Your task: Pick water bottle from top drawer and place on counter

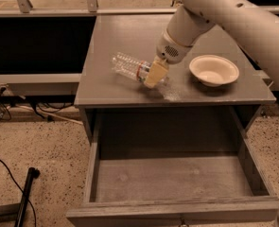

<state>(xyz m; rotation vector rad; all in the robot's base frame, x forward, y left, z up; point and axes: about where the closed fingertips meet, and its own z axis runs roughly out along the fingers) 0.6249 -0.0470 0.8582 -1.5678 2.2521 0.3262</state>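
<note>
The top drawer (172, 178) is shown open in the foreground. Beyond it, on the counter (125, 32), the water bottle (127, 66) is being released at its label by the gripper (153, 77). Its long axis is laid leftward from the gripper, away from the bowl (213, 70).

Above the counter (120, 37), the tool (155, 74) covers the cap end of the water bottle (128, 65).

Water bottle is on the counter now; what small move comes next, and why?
Probably open the rest of the way to let it go. The gripper is releasing the water bottle near its label, resting on the counter, apart from the bowl.
</note>
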